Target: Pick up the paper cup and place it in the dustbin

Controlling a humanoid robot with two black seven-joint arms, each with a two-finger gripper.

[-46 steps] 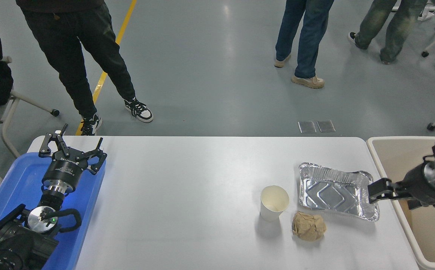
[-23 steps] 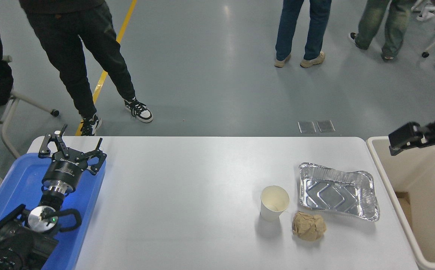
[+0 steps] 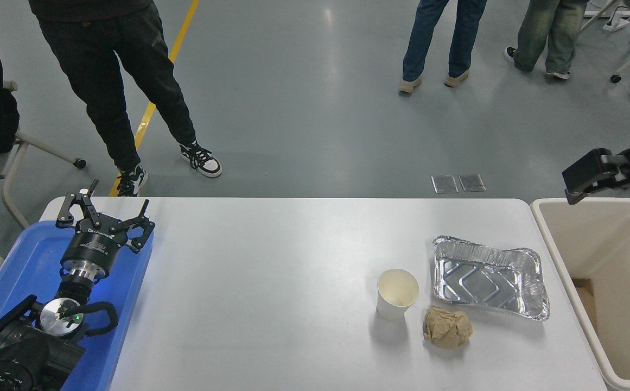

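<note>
Left gripper point(image 3: 104, 213) jaws spread; right gripper point(image 3: 586, 179) jaws unclear; tapered paper cup point(image 3: 396, 294) stands upright beside crinkled foil tray point(image 3: 489, 276).

At lower left, the black left arm point(image 3: 32, 336) has a silver disc with a small green light, a shiny metal ring, and a black gripper point(image 3: 103, 214) with thin fingers.

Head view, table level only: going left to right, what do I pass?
Blue tray with the parked left gripper over it → paper cup → crumpled brown paper ball → foil tray → dustbin, with the right gripper above its far rim.
</note>
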